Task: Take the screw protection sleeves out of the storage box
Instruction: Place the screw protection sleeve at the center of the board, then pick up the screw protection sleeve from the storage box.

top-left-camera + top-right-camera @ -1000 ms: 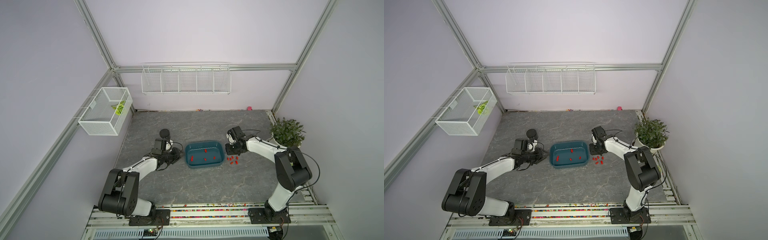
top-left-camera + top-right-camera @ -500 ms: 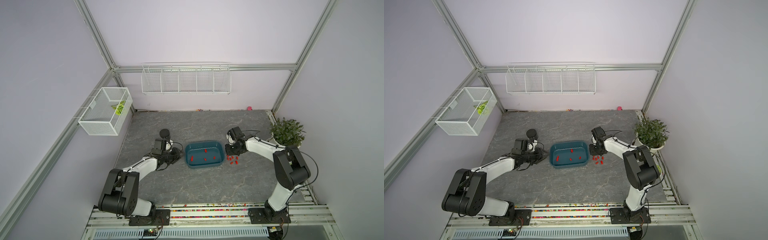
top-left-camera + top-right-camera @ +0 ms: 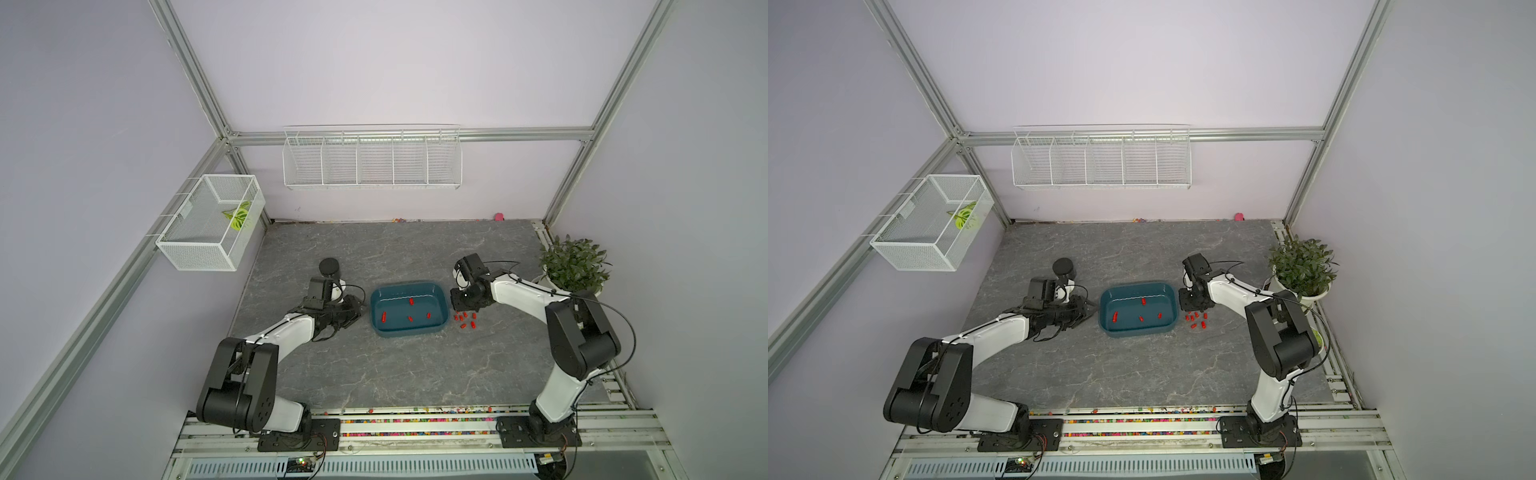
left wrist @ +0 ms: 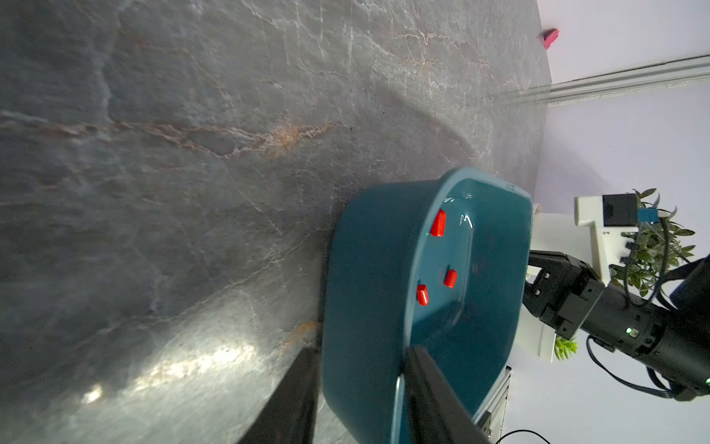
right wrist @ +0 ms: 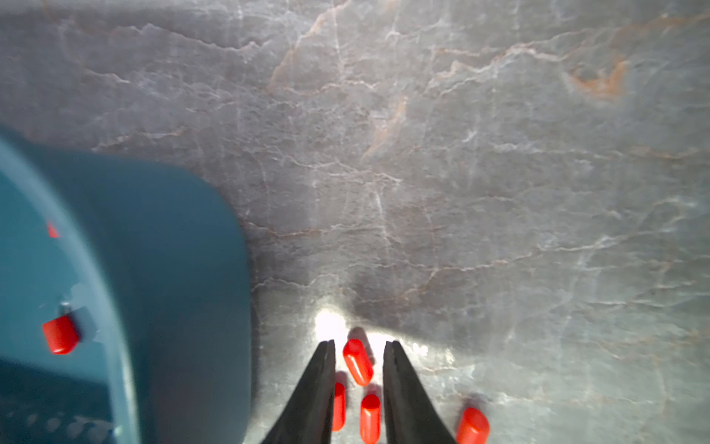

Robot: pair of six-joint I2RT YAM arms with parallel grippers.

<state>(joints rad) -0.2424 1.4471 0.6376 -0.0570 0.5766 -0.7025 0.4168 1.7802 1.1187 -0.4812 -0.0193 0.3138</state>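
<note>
The storage box (image 3: 409,332) is a teal tub at mid-table, also seen in a top view (image 3: 1138,331). Several red screw protection sleeves (image 3: 411,301) lie inside it, and several more sleeves (image 3: 465,321) lie on the table by its right end. My left gripper (image 4: 361,351) is part open around the storage box's (image 4: 369,269) left wall, one finger outside and one inside. My right gripper (image 5: 359,342) points down over the outside heap, open. One sleeve (image 5: 358,361) lies loose between its fingers, touching neither.
A black cup (image 3: 329,269) stands behind my left wrist. A potted plant (image 3: 573,266) sits at the right edge. A white mesh basket (image 3: 212,222) and a wire shelf (image 3: 372,160) hang on the walls. Coloured beads (image 3: 415,419) line the front rail.
My right gripper's jaws have parted over the heap beside the box, and a sleeve now lies free between them. The left arm and the box have not moved.
</note>
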